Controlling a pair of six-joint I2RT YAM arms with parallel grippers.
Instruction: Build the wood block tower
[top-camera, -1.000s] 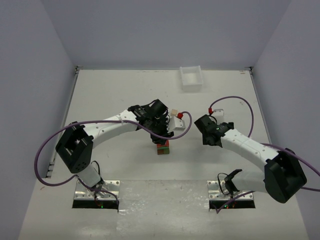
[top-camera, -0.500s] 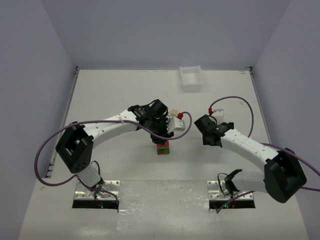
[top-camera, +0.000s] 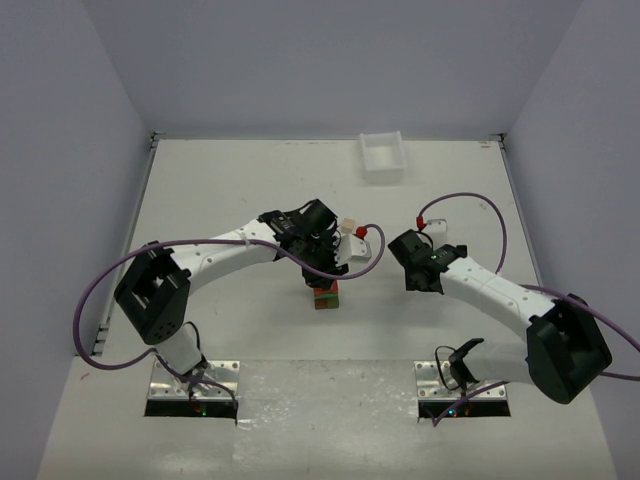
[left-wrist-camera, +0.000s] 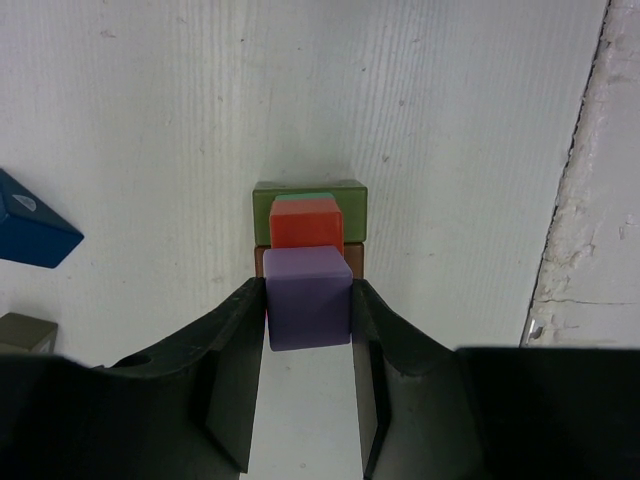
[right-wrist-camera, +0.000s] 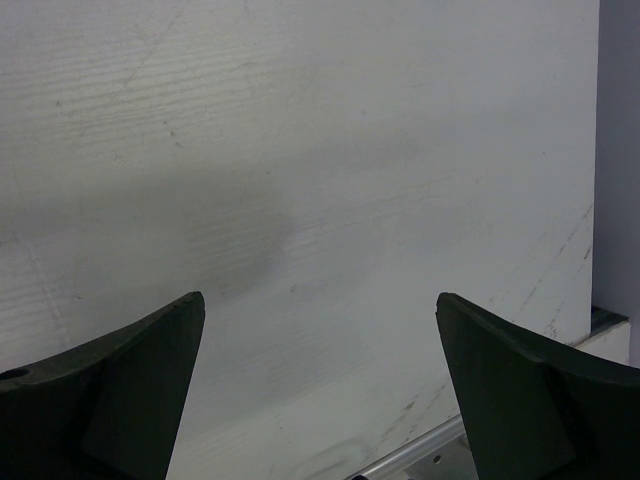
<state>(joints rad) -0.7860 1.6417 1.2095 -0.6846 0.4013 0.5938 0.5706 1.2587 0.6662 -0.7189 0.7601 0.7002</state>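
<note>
A smooth purple cube (left-wrist-camera: 308, 312) is clenched in the black jaws of the left gripper (left-wrist-camera: 308, 292) over the tower (top-camera: 325, 294), a red-orange cube (left-wrist-camera: 307, 222) on flat olive and brown bars (left-wrist-camera: 262, 197), mid-frame in the overhead view. A blue wedge (left-wrist-camera: 30, 232) lies at the left wrist view's left edge. The right gripper (right-wrist-camera: 315, 330) gapes over scuffed tabletop (right-wrist-camera: 300, 150), and what the white plastic tray (top-camera: 383, 157) at upper centre holds cannot be told.

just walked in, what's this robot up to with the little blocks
The left gripper is shut on a purple cube and holds it right over a short stack, where a red-orange block sits on an olive bar. Whether the cube touches the stack yet is not clear. The right gripper hangs open over the table, holding nothing. A blue block lies off to the side, and a white tray sits at the far edge.
</note>
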